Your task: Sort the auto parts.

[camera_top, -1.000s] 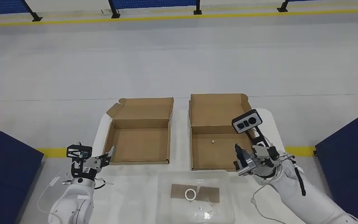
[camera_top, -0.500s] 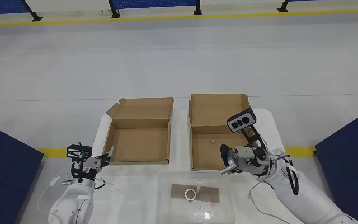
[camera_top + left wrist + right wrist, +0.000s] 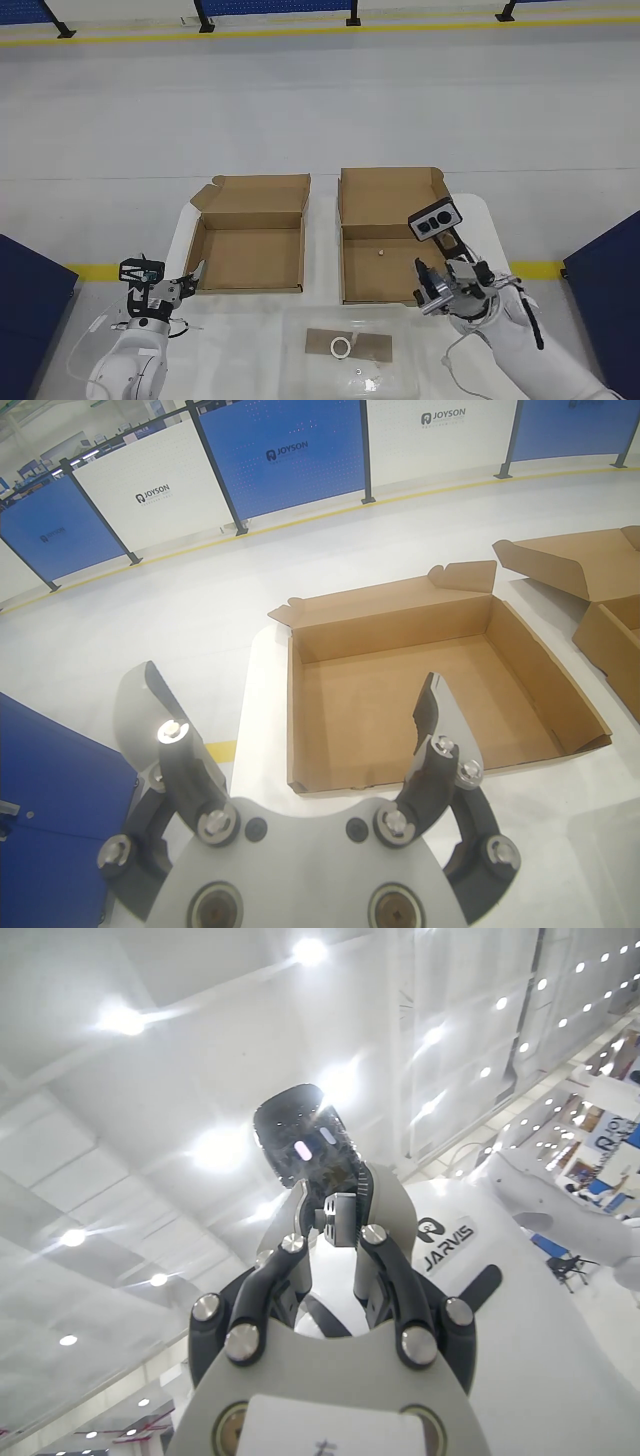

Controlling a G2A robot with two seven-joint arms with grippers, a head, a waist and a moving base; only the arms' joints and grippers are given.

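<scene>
Right arm drawn back toward the robot's right after a short swing inward over the right cardboard box (image 3: 372,280), its load carried with it; left arm unmoved. Right gripper (image 3: 332,1222) points upward, jaws clamped on the metal foot of a black auto part (image 3: 434,222), whose broad head with two pale slots stands clear above the fingertips. In the top view the part's long axis slants from the gripper away from the robot and slightly leftward, so that the head lies over the near right part of the box's floor, inside its right-hand wall; its height above that wall cannot be told. The open floor of this box lies to the left of the gripper, bare apart from one small pale piece (image 3: 381,253) near its middle. The right arm is by far the nearer to it. The left gripper (image 3: 287,680), jaws wide apart and holding nothing, hangs at the near left corner of the left cardboard box (image 3: 245,258), well apart from the part. Probable next move: a short carry leftward and a tilt down into the right box, clearing its right-hand wall. The raised lid flap on the far side and the clear plastic bin (image 3: 398,372) just beside the near wall, with a white ring (image 3: 341,347) in it, bound the room. Both boxes stand on the white worktop (image 3: 322,270).
</scene>
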